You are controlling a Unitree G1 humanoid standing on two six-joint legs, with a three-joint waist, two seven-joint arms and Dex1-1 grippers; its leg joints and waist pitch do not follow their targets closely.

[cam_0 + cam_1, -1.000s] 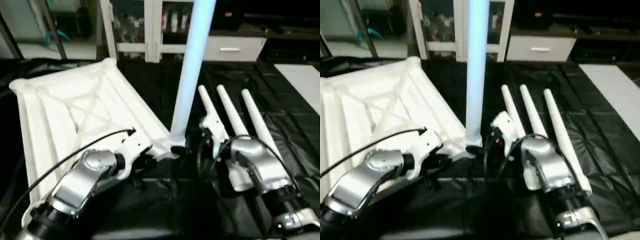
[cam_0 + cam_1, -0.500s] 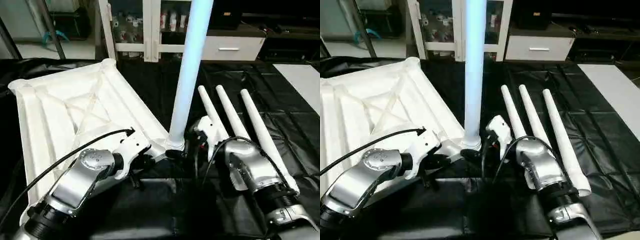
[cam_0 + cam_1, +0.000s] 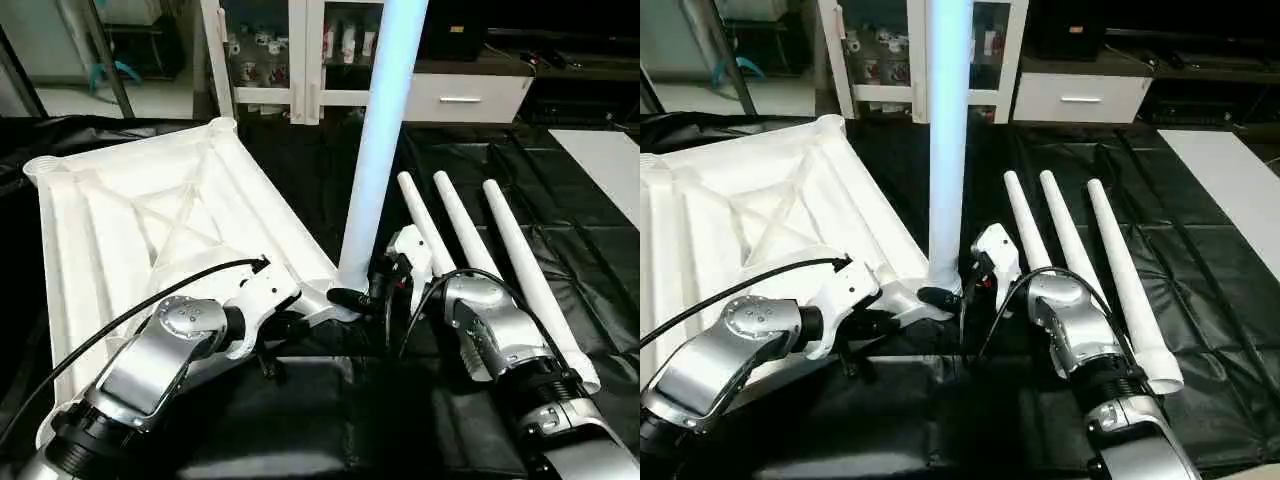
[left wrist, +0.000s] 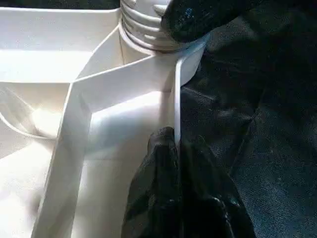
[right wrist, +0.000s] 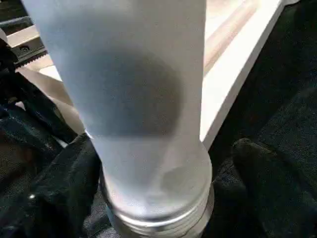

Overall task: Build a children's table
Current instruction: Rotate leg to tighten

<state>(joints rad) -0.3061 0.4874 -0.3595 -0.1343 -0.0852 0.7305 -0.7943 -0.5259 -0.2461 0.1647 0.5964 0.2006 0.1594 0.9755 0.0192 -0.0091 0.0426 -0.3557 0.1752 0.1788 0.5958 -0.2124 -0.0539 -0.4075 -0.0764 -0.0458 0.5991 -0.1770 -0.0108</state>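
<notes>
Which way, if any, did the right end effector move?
Hardly at all: the right end effector, open, still flanks the base of the upright leg at the tabletop corner.

Indoor room, home or lab-style space, work laid out on the floor.

I'm looking down at black plastic sheeting (image 3: 450,420) spread as the work surface. At 12 o'clock stands a white glass-door cabinet (image 3: 300,50) with small items on its shelves; at 1 o'clock, a low white drawer unit (image 3: 465,95) with a metal handle. At 3 o'clock a pale floor patch (image 3: 605,160), at 10 o'clock dark metal frame legs (image 3: 105,50).
</notes>
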